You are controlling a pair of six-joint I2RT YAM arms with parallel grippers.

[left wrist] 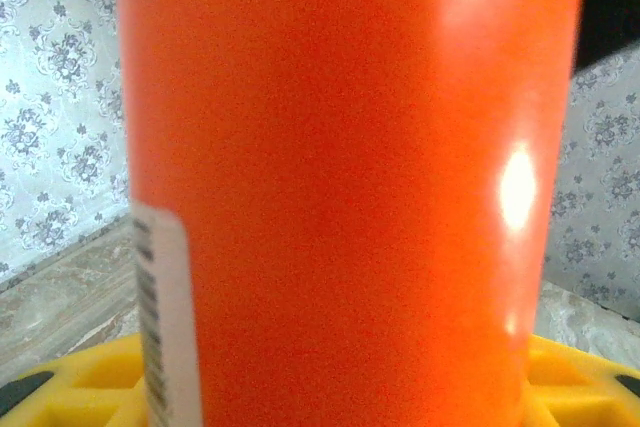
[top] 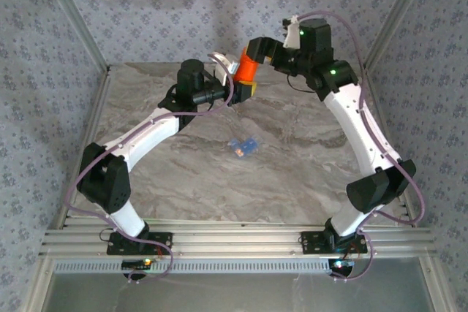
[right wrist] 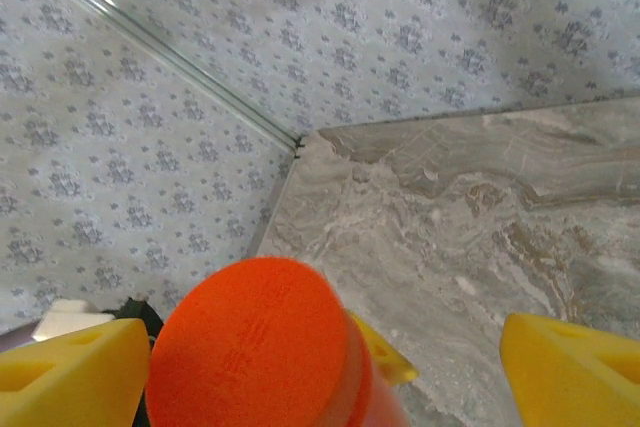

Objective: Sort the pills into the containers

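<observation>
An orange bottle (top: 247,66) hangs tilted above the back middle of the table. My left gripper (top: 243,90) is shut on its body. In the left wrist view the bottle (left wrist: 340,177) shows with a white label strip, and yellow fingers (left wrist: 70,387) flank its base. My right gripper (right wrist: 320,377) stands open around the bottle's flat round end (right wrist: 250,347), with its yellow fingers (right wrist: 570,367) well apart and the right one clear of it. The blue containers strip (top: 244,145) lies mid-table, with a tiny orange bit (top: 238,153) at its near end. I cannot tell whether that bit is one of the pills.
Patterned walls enclose the marble table (top: 307,173) at the back and on both sides, with metal corner posts (top: 73,20). Both arms arch inward and meet near the back wall. In the right wrist view the table's back left corner (right wrist: 300,142) lies beyond the bottle.
</observation>
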